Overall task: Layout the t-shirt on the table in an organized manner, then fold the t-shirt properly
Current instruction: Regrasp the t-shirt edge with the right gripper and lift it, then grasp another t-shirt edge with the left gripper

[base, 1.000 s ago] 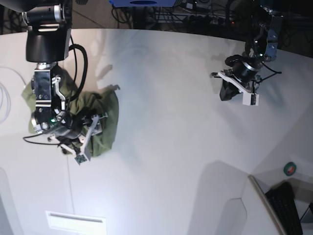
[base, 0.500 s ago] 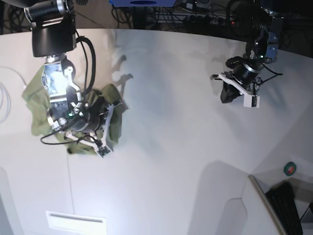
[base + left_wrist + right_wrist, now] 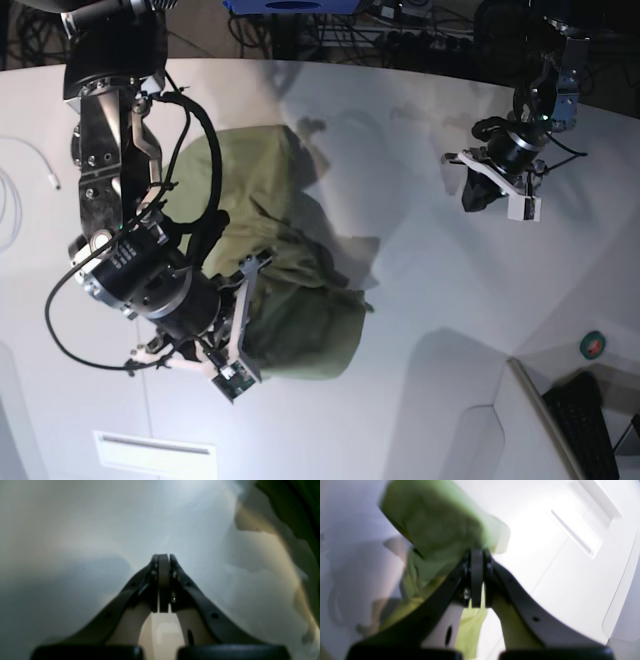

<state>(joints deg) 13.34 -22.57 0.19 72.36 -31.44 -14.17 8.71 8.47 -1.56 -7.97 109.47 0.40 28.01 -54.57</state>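
The olive-green t-shirt (image 3: 300, 320) hangs bunched over the left half of the white table (image 3: 420, 130), with its lower folds near the surface. My right gripper (image 3: 232, 300) is shut on it. In the right wrist view the closed fingertips (image 3: 477, 552) pinch a fold of the t-shirt (image 3: 432, 522), and more cloth drapes below them. My left gripper (image 3: 472, 195) hovers far off at the back right, shut with nothing in it. The left wrist view shows that gripper (image 3: 162, 556) closed over bare table (image 3: 75, 530).
A white cable (image 3: 10, 200) curls at the table's left edge. A thin dark seam (image 3: 145, 400) and a recessed white slot (image 3: 155, 455) lie near the front. A keyboard (image 3: 590, 430) and a round green-and-red object (image 3: 594, 345) sit past the front-right corner.
My right gripper has shut on the t-shirt, lifted it and carried it toward the table's middle and front, so the cloth now hangs out larger. The left arm has barely moved.
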